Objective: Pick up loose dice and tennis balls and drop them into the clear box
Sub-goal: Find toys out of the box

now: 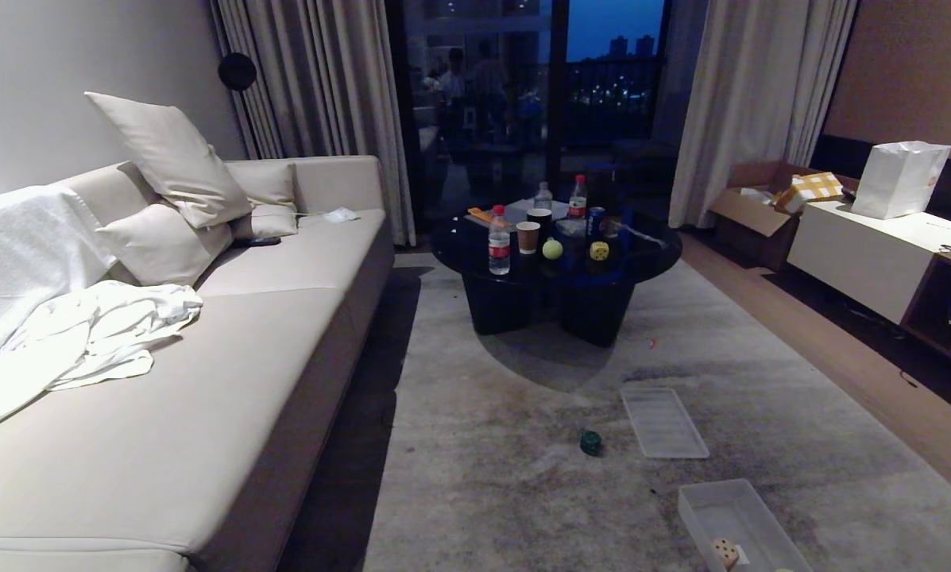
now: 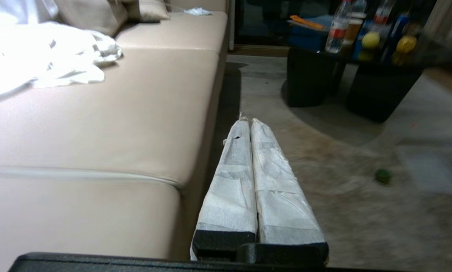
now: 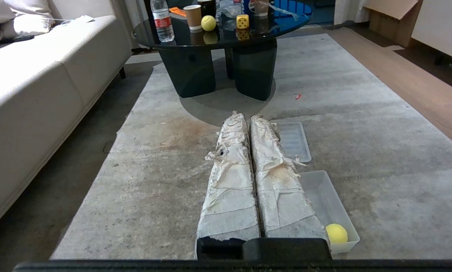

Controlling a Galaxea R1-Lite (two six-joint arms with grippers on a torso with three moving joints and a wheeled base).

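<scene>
The left gripper [image 2: 247, 121] fingers [image 2: 233, 177], pressed together, point between the sofa [image 2: 97, 124] and the dark green die [image 2: 383, 176].

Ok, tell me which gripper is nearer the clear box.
Right. The right gripper sits just beside the clear box; the left gripper is by the sofa edge, farther off.

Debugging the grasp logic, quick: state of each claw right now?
Left claw: shut, holding nothing.
Right claw: shut, holding nothing.
</scene>
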